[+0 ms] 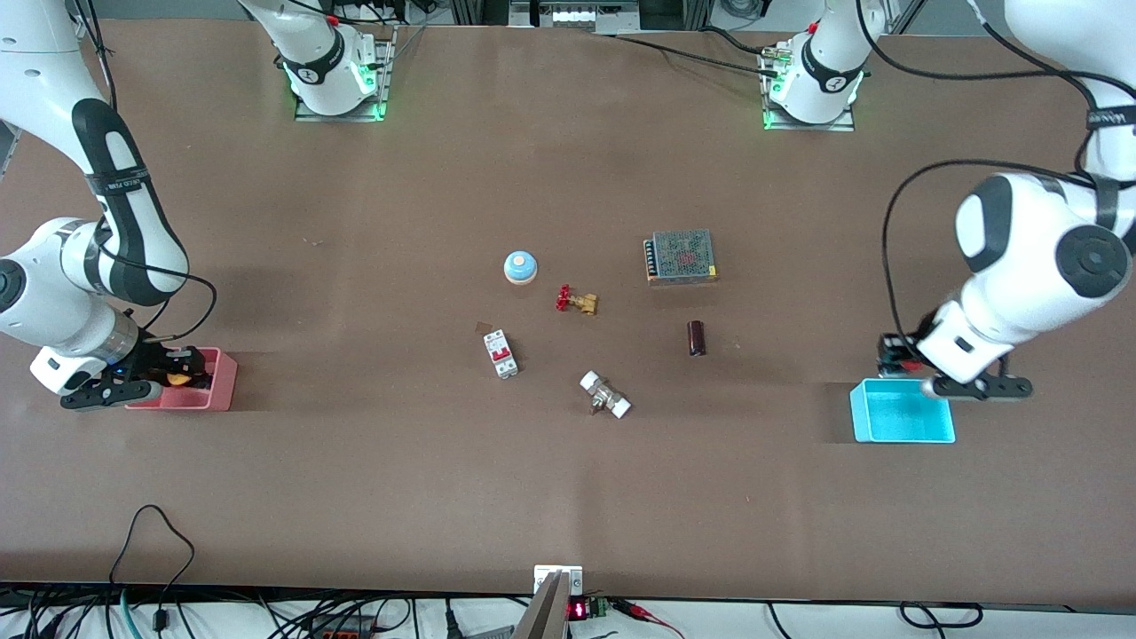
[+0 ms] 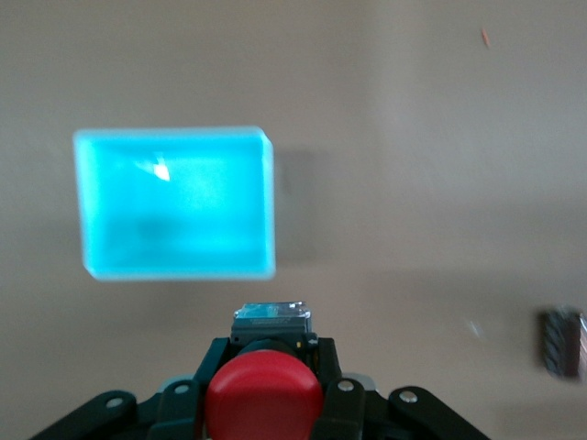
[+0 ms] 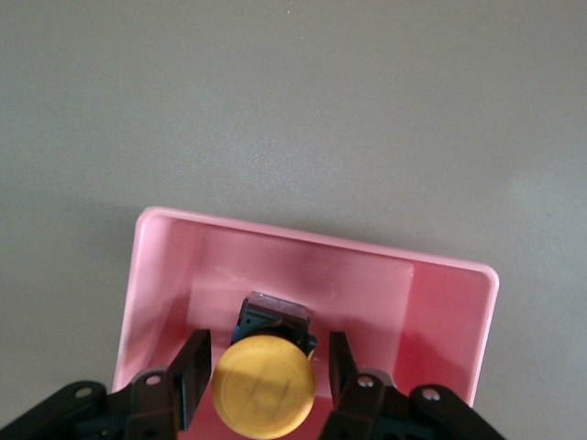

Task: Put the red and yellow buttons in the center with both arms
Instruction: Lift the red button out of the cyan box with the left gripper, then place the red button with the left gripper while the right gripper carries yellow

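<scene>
The left gripper [image 2: 264, 403] is clamping the red button [image 2: 263, 401], its two fingers [image 2: 332, 367] pressing on the black body just under the round red cap. It is hanging in the air at the left arm's end of the table, over bare tabletop right beside the cyan bin [image 2: 174, 203]. In the front view this left gripper [image 1: 895, 355] is sitting just above the bin's upper corner, with the cyan bin [image 1: 902, 411] itself looking empty from both cameras. Farther out from that hand, toward the middle of the table, a dark brown cylinder [image 1: 697, 338] is lying on its side.

The right gripper [image 3: 264, 380] is closing on the yellow button [image 3: 263, 383], one finger [image 3: 193, 367] standing on each side of the orange-yellow cap. It is hovering over the pink bin [image 3: 454, 312], with the button still within the bin's outline as the wrist camera shows it. In the front view the right gripper [image 1: 169, 368] is placed over the pink bin [image 1: 217, 386] at the right arm's end of the table, and a sliver of the yellow button [image 1: 180, 379] is showing between the fingers.

Well away from both hands, the center [image 1: 568, 355] of the brown tabletop is carrying other items: a blue dome on a cream base [image 1: 520, 267], a red-handled brass valve [image 1: 577, 301] beside it, a metal mesh box [image 1: 680, 257], a white and red breaker [image 1: 501, 353], and a white-capped fitting [image 1: 604, 395] nearest the front camera.
</scene>
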You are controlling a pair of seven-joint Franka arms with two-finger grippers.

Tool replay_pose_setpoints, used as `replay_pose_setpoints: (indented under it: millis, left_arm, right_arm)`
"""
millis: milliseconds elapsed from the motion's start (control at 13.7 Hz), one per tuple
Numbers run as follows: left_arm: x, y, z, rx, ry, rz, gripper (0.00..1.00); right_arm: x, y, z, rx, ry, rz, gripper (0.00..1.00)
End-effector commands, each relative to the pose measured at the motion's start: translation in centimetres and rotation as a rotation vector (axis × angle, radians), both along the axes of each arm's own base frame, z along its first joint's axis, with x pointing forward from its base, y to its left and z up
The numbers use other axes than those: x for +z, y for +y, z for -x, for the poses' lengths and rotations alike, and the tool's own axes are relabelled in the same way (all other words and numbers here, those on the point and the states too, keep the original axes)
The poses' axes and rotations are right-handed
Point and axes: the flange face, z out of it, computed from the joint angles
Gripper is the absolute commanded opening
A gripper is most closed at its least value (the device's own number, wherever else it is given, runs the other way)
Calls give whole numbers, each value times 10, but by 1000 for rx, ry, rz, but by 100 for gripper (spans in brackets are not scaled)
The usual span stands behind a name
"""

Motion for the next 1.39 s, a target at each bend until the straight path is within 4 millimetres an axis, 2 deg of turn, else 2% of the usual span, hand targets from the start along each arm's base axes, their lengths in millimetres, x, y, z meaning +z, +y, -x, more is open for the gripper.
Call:
replay_pose_setpoints:
  millis: [0, 73, 220, 293, 439, 512, 659, 878, 1024, 1171, 1244, 1317]
  left_arm:
    - [-32, -37, 48, 9, 84, 23, 29]
    - [-40, -46, 54, 9, 102, 41, 29]
    - [-54, -54, 61, 20, 131, 64, 29]
    - [-62, -62, 64, 30, 150, 92, 29]
    - [-75, -65, 69, 44, 150, 110, 29]
    - [-86, -64, 75, 49, 130, 109, 29]
    - [-106, -76, 92, 36, 97, 103, 29]
    - [-118, -76, 100, 45, 82, 101, 29]
    - [-126, -83, 101, 38, 83, 101, 29]
    - [-137, -83, 100, 43, 73, 103, 29]
    - [-141, -83, 100, 45, 68, 103, 29]
    - [-144, -83, 100, 45, 69, 103, 29]
  right_arm:
    - [-2, -4, 2, 19, 4, 5, 54]
    - [-3, -5, 3, 19, 6, 5, 52]
    - [-4, -6, 3, 36, 8, 6, 42]
    - [-4, -6, 3, 39, 8, 6, 39]
    - [-4, -6, 3, 39, 8, 6, 36]
    - [-4, -6, 3, 41, 6, 7, 35]
    - [-3, -5, 2, 42, 5, 7, 35]
    - [9, -5, 0, 44, 6, 8, 35]
    - [40, -1, -4, 44, 33, 1, 35]
    - [78, 3, 1, 47, 63, 1, 35]
    - [101, 5, 6, 47, 79, 0, 35]
    - [126, 17, 11, 51, 93, -4, 35]
